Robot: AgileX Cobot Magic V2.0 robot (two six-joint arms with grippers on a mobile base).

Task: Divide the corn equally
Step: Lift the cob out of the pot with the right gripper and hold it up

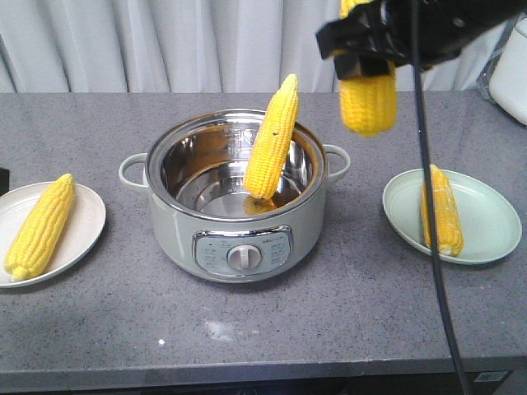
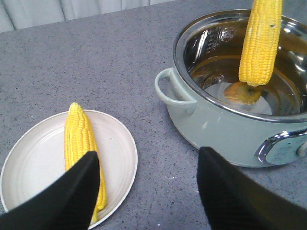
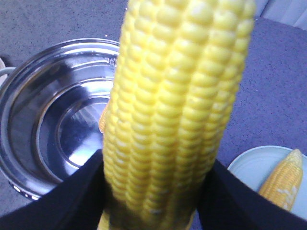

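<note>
A yellow corn cob (image 1: 368, 99) hangs in the air right of the pot, with my right gripper (image 1: 362, 45) shut around its middle; up close the held cob (image 3: 172, 110) fills the right wrist view between my black fingers (image 3: 72, 191). Another cob (image 1: 273, 136) leans upright inside the green pot (image 1: 235, 226). One cob (image 1: 39, 226) lies on the white plate (image 1: 86, 222) at left, and one cob (image 1: 440, 210) lies on the green plate (image 1: 486, 218) at right. My left gripper (image 2: 148, 187) hovers open at the far left, near the white plate (image 2: 120, 148).
A white appliance (image 1: 512, 70) stands at the back right corner. White curtains hang behind the grey counter (image 1: 272, 321). A black cable (image 1: 432, 247) hangs down across the right side in the front view.
</note>
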